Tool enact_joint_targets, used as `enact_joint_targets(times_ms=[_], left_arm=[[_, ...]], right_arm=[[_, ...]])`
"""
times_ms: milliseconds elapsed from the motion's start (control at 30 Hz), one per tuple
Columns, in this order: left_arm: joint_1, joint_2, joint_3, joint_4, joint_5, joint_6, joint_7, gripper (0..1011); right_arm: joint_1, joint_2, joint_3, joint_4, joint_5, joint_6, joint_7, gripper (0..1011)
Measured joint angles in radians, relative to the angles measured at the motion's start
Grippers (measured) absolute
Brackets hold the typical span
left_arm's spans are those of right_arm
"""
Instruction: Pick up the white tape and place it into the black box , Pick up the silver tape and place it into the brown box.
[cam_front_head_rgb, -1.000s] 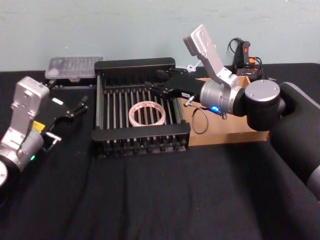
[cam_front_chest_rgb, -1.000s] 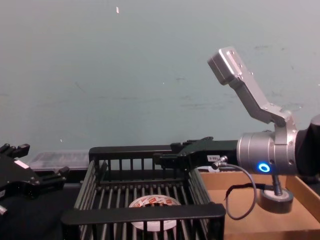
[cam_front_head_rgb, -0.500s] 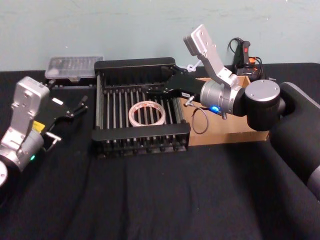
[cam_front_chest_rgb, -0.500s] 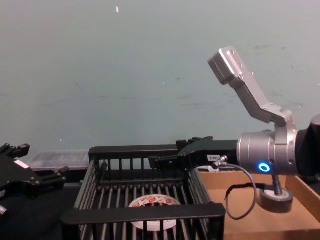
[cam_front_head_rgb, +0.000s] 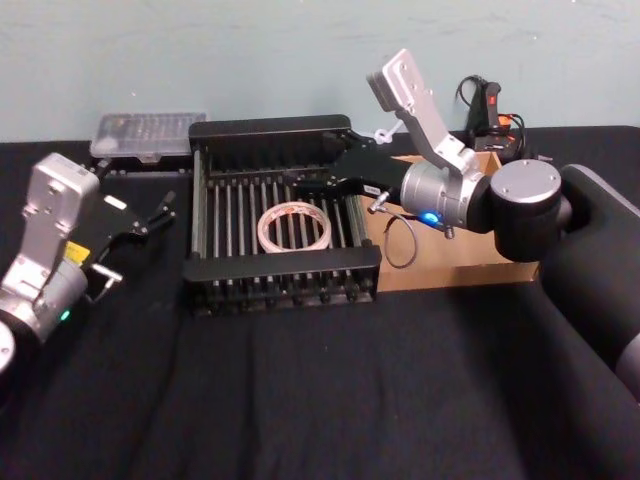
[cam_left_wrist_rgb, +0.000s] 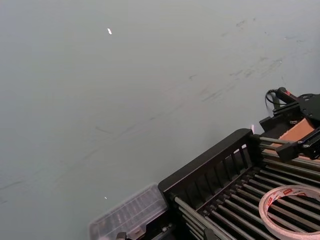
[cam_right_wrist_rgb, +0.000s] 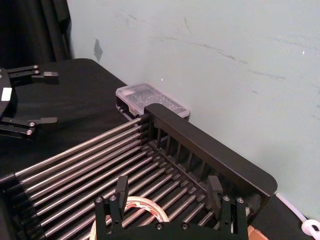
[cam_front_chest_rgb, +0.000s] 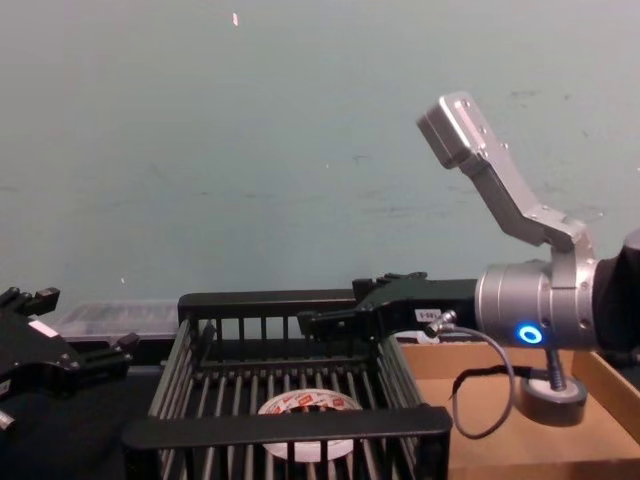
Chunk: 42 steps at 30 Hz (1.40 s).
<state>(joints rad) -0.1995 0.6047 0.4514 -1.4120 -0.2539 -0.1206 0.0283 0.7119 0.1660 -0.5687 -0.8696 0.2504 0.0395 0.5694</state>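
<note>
We see the right gripper (cam_front_head_rgb: 312, 183) reaching in over the right rear part of the black box (cam_front_head_rgb: 270, 131), held above the slatted floor. Its two fingers (cam_right_wrist_rgb: 121, 187) stand apart with an open gap between them, and they pinch nothing and touch nothing. From the chest view the gripper (cam_front_chest_rgb: 318, 320) hangs level with the box's back rim, above the white tape (cam_front_chest_rgb: 308, 405).

The white tape (cam_front_head_rgb: 294, 227) lies flat on the bars inside the black box, near the middle, just below and to the left of the right gripper. Its inner core carries red printed marks (cam_left_wrist_rgb: 287, 190); we cannot read them as words.

The silver tape (cam_front_chest_rgb: 553, 396) sits on the floor of the brown box (cam_front_head_rgb: 470, 262), which stands against the right side of the black box. In the chest view it lies partly behind the right arm's wrist.

The left gripper (cam_front_head_rgb: 150, 212) rests at the left, over the black table cloth (cam_front_head_rgb: 300, 400) and apart from the black box, its fingers spread and empty. A yellow label on the left arm is too small for us to read.

A clear plastic case (cam_front_head_rgb: 148, 133) lies behind the left rear corner of the black box.
</note>
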Motion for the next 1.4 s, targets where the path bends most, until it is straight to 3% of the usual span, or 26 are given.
enact_joint_targets(times_ms=[200, 333, 500, 667, 800, 900, 1167, 1400], left_arm=[[0.0, 0.0, 0.0, 0.0, 0.0, 0.0, 0.0, 1001], [0.0, 0.0, 0.0, 0.0, 0.0, 0.0, 0.0, 1001], [0.0, 0.0, 0.0, 0.0, 0.0, 0.0, 0.0, 1001], [0.0, 0.0, 0.0, 0.0, 0.0, 0.0, 0.0, 1001], [0.0, 0.0, 0.0, 0.0, 0.0, 0.0, 0.0, 1001], [0.0, 0.0, 0.0, 0.0, 0.0, 0.0, 0.0, 1001], [0.0, 0.0, 0.0, 0.0, 0.0, 0.0, 0.0, 1001], [0.0, 0.0, 0.0, 0.0, 0.0, 0.0, 0.0, 1001]], right_arm=[[-0.024, 0.021, 0.016, -0.059, 0.006, 0.011, 0.005, 1002], [-0.064, 0.058, 0.038, -0.155, 0.021, 0.028, -0.005, 1000], [-0.1, 0.09, 0.06, -0.229, 0.034, 0.037, -0.021, 1002], [-0.18, 0.147, 0.106, -0.356, 0.052, 0.038, -0.074, 1002], [-0.227, 0.172, 0.133, -0.415, 0.055, 0.029, -0.111, 1002], [-0.295, 0.201, 0.171, -0.485, 0.056, 0.019, -0.156, 1000], [-0.421, 0.229, 0.248, -0.567, 0.033, -0.015, -0.257, 1002], [-0.493, 0.225, 0.295, -0.581, -0.004, -0.056, -0.329, 1002]])
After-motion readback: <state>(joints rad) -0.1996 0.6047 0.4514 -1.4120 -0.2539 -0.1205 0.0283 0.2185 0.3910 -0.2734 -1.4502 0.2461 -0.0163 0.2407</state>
